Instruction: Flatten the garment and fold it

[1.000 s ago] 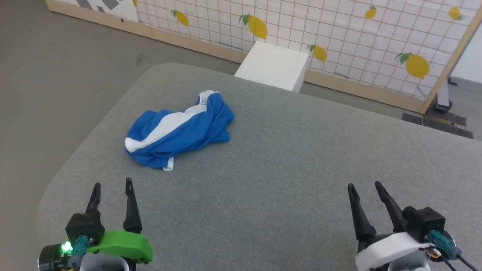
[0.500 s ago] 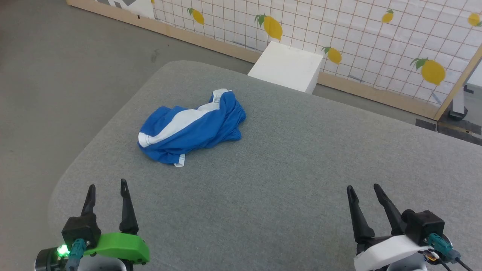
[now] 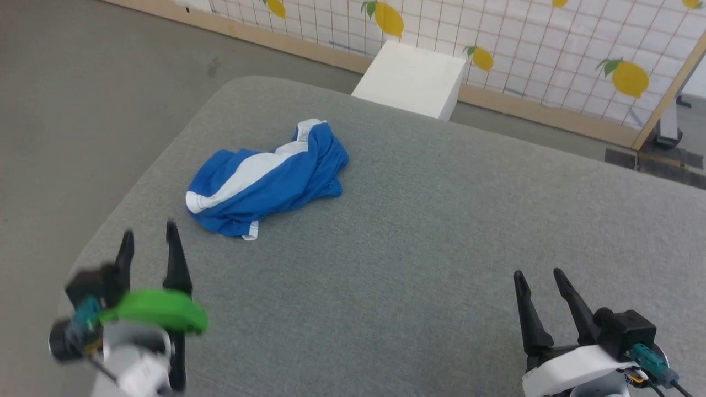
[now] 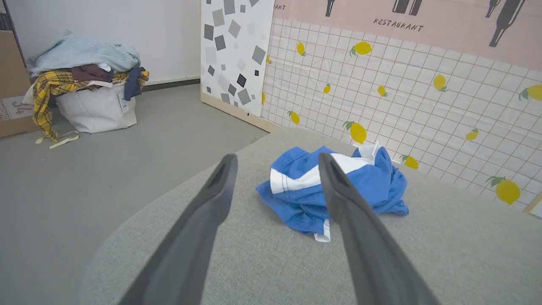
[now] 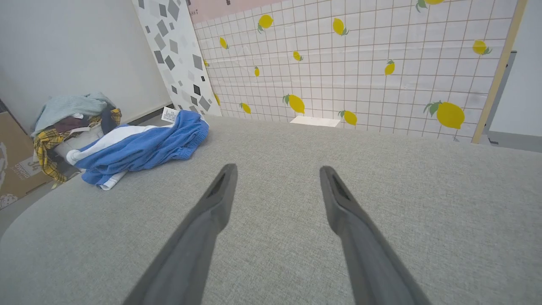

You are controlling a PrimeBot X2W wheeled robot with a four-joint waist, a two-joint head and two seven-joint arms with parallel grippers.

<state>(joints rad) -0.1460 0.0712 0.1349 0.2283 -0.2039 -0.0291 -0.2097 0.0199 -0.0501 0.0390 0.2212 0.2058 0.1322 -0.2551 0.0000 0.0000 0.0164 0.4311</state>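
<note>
Garment (image 3: pixel 265 182): royal blue shorts of thin, slightly shiny fabric, lying on the grey fabric-covered table (image 3: pixel 419 231) with rounded corners, in the table's far-left part, close to its left edge. Not flat: bunched into one long crumpled heap, lying diagonally across that corner of the table.

Look of it:
- broad white stripe along the top of the heap, ending in a white band with stitch lines at the end nearest the table's left edge
- narrow white trim tab poking out from under the side facing the table's near edge
- gathered, ruffled blue fabric at the end toward the table's far edge; reads as elastic waistband
- small white printed label standing up at that same end, clear in the right wrist view (image 5: pixel 139 146)
- lots of folds and layers in the left wrist view (image 4: pixel 292 199); how the legs are laid out, can't tell

Left gripper (image 3: pixel 149 230), green-shelled, motion-blurred: over the table's near-left corner, fingers spread wide, nothing between them (image 4: pixel 277 156). Tips point at the heap, short of it, no contact.

Right gripper (image 3: pixel 538 273), white-shelled: over the table's near-right part, fingers spread wide, empty (image 5: pixel 278 167), well apart from the shorts.

White square box (image 3: pixel 411 77) sits just beyond the table's far edge.
</note>
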